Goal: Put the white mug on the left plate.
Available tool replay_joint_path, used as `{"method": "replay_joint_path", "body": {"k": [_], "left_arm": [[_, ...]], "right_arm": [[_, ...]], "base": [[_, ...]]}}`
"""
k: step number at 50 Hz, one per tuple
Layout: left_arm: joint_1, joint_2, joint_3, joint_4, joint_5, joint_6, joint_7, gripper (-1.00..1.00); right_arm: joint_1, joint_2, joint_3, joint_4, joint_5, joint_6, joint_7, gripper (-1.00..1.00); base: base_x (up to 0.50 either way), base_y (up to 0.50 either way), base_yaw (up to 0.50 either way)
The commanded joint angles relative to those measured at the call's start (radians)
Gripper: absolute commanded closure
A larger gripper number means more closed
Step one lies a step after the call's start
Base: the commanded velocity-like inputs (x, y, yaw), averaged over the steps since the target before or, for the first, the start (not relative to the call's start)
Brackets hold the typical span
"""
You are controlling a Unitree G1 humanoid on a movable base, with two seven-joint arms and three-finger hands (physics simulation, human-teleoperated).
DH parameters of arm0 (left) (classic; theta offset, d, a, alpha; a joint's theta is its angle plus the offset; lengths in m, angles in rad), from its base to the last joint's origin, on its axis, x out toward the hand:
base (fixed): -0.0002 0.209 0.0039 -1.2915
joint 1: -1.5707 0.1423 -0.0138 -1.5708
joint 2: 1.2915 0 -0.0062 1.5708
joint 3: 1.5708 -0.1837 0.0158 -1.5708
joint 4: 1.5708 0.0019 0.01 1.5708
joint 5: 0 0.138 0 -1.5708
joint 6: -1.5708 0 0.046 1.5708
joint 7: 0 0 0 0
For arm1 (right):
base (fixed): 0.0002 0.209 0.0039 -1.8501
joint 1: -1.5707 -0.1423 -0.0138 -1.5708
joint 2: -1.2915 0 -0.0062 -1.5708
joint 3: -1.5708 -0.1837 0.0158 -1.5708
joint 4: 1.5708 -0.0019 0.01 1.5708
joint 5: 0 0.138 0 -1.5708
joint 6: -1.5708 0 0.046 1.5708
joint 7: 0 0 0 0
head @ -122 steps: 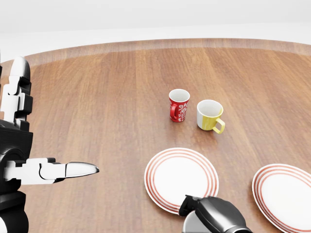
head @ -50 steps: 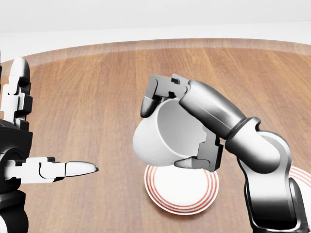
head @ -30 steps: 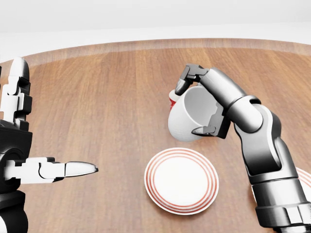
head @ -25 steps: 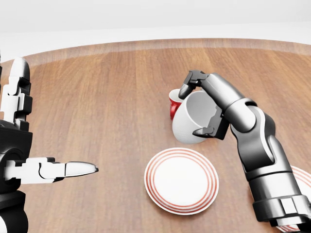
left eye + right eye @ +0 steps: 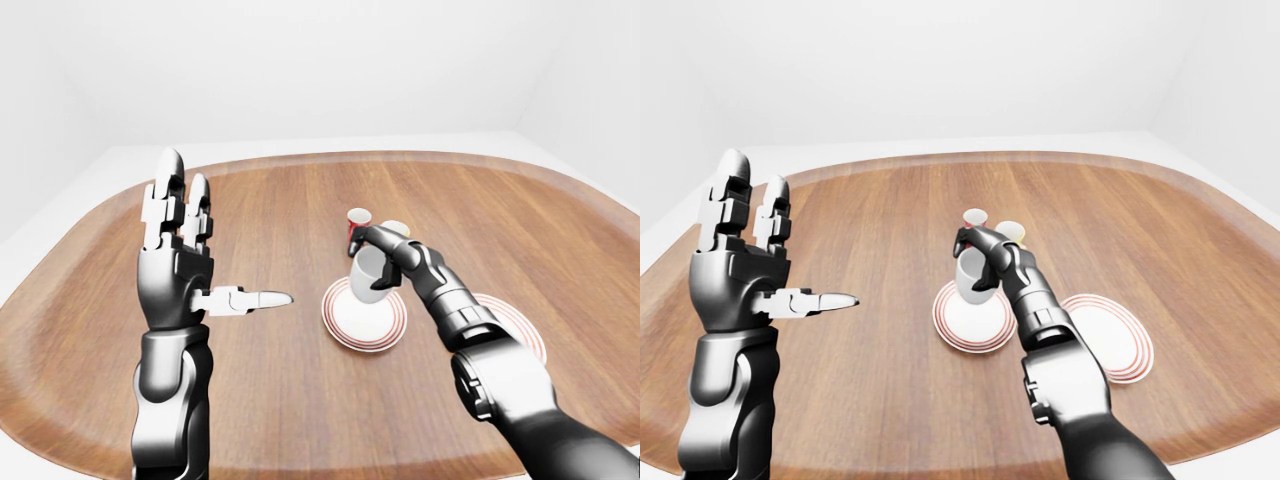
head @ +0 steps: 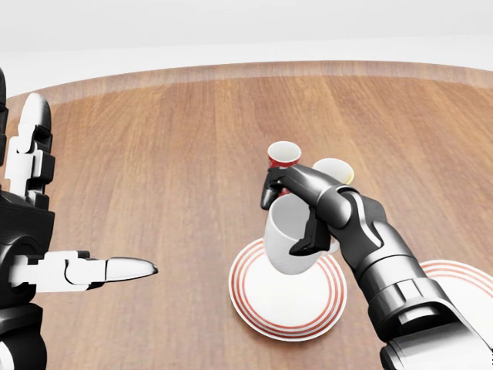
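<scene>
The white mug [image 6: 285, 253] is tilted, mouth toward the view's top, over the upper edge of the left plate [image 6: 269, 310], a white plate with red rings. My right hand [image 6: 283, 225] is shut on the mug, fingers over its rim and thumb against its side. Whether the mug's base touches the plate I cannot tell. My left hand [image 6: 81, 208] stands open at the left edge of the head view, fingers [image 6: 31, 146] up and thumb pointing right, well apart from the plate.
A red patterned mug [image 6: 283, 156] and a yellow-and-white mug [image 6: 335, 169] stand just beyond the right hand. A second red-ringed plate [image 6: 454, 277] lies at the right, partly behind my right forearm. Everything rests on the wide wooden table [image 6: 154, 154].
My right hand has carried the white mug from high near the camera down and away, to just over the left plate. The left hand has stayed put.
</scene>
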State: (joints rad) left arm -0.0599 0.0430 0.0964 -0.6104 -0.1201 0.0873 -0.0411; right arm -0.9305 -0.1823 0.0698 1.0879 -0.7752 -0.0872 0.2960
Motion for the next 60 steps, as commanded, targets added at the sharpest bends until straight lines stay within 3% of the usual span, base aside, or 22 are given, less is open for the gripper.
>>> {"method": "replay_joint_path", "body": {"k": [1, 60], "left_arm": [[0.000, -0.001, -0.003, 0.001, 0.002, 0.000, 0.000, -0.97], [0.006, -0.002, -0.001, -0.007, 0.000, 0.000, -0.002, -0.97]], "right_arm": [[-0.031, 0.016, -0.010, 0.129, -0.084, 0.000, 0.008, 1.00], [-0.001, 0.052, 0.015, 0.194, -0.191, 0.000, -0.116, 1.00]], "base": [[0.00, 0.00, 0.00], [0.00, 0.00, 0.00]]}}
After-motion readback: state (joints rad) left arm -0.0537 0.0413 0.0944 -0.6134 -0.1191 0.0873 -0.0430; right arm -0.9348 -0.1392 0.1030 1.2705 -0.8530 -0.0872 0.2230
